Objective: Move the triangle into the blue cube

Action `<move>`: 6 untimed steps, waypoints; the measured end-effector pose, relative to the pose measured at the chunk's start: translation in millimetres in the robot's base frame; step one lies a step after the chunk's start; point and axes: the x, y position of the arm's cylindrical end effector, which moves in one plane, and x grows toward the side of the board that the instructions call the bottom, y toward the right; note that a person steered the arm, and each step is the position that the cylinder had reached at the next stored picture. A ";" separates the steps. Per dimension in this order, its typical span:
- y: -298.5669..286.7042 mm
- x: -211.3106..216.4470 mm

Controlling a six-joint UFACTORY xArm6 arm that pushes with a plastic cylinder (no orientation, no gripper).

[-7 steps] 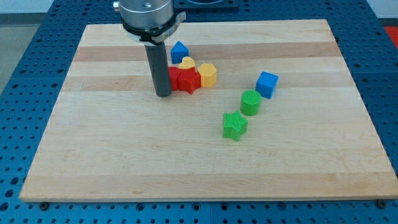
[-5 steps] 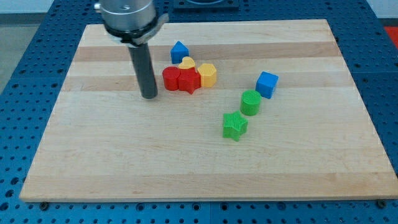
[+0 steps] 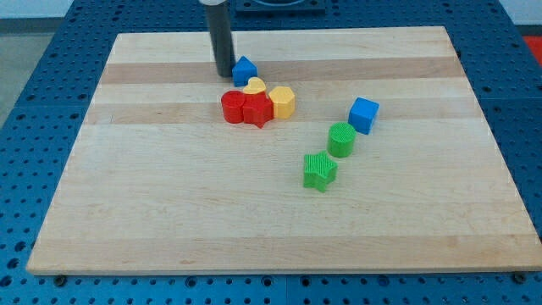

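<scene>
The blue triangle block (image 3: pixel 245 69) sits near the view's top centre of the wooden board (image 3: pixel 169 212). My tip (image 3: pixel 223 74) rests on the board just left of it, touching or nearly touching its left side. The blue cube (image 3: pixel 363 114) lies well to the view's right and lower down, apart from the triangle.
Just below the triangle is a tight cluster: a yellow heart-like block (image 3: pixel 254 85), a yellow hexagon (image 3: pixel 282 102), a red cylinder (image 3: pixel 233 107) and a red star (image 3: pixel 257 109). A green cylinder (image 3: pixel 341 139) and a green star (image 3: pixel 319 170) lie below-left of the blue cube.
My tip has moved from left of the red blocks up and to the right, to the left side of the blue triangle. No block has moved.
</scene>
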 end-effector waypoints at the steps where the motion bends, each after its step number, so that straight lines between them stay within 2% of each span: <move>1: 31.7 -0.5; 3: 49.3 7.5; 6: 24.5 8.1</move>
